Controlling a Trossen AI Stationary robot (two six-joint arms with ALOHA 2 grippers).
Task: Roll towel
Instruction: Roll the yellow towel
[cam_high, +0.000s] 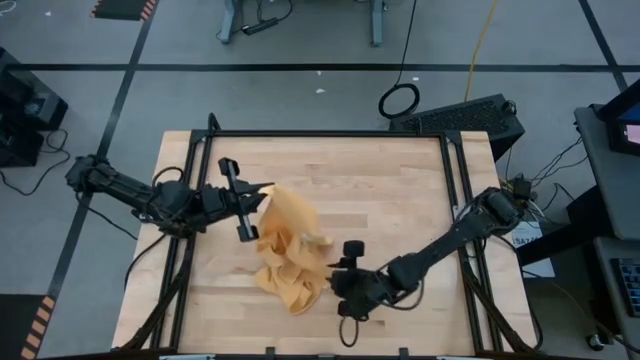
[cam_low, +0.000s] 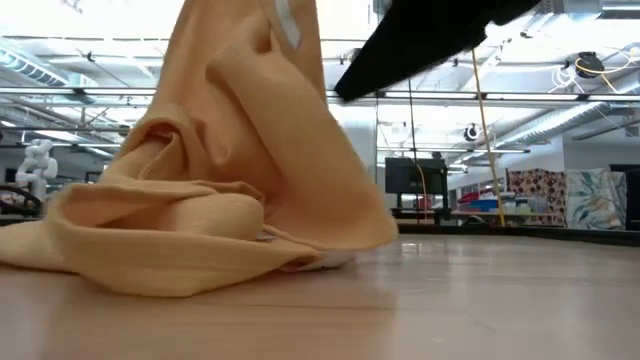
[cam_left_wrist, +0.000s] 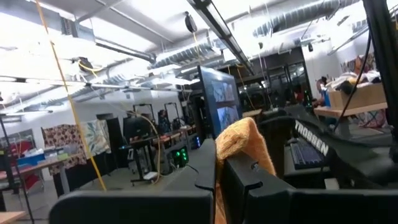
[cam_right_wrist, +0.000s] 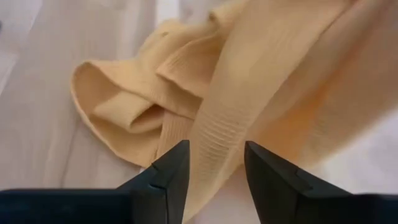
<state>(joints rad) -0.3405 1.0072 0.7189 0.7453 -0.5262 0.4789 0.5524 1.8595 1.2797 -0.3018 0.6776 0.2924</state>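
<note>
Mustard-yellow towel (cam_high: 288, 252) bunched on the worktop (cam_high: 400, 190), lifted at one corner by the left gripper (cam_high: 262, 207).

The wooden worktop lies bare across its whole far-right part and along the far edge, leaving open room there; the towel sits crumpled left of the middle, toward the near edge, one end raised off the wood. The left gripper, over the left half, has its jaws pressed together, pinching that raised corner of cloth. The right gripper (cam_high: 335, 275) is well above the wood near the near edge, its jaws part open beside the towel, not clamped. In the low view the towel's top is cut off and an arm shows only as a dark bar. Left wrist view: "TROSSEN" reads on the dark arm (cam_left_wrist: 323, 146) beyond.
</note>
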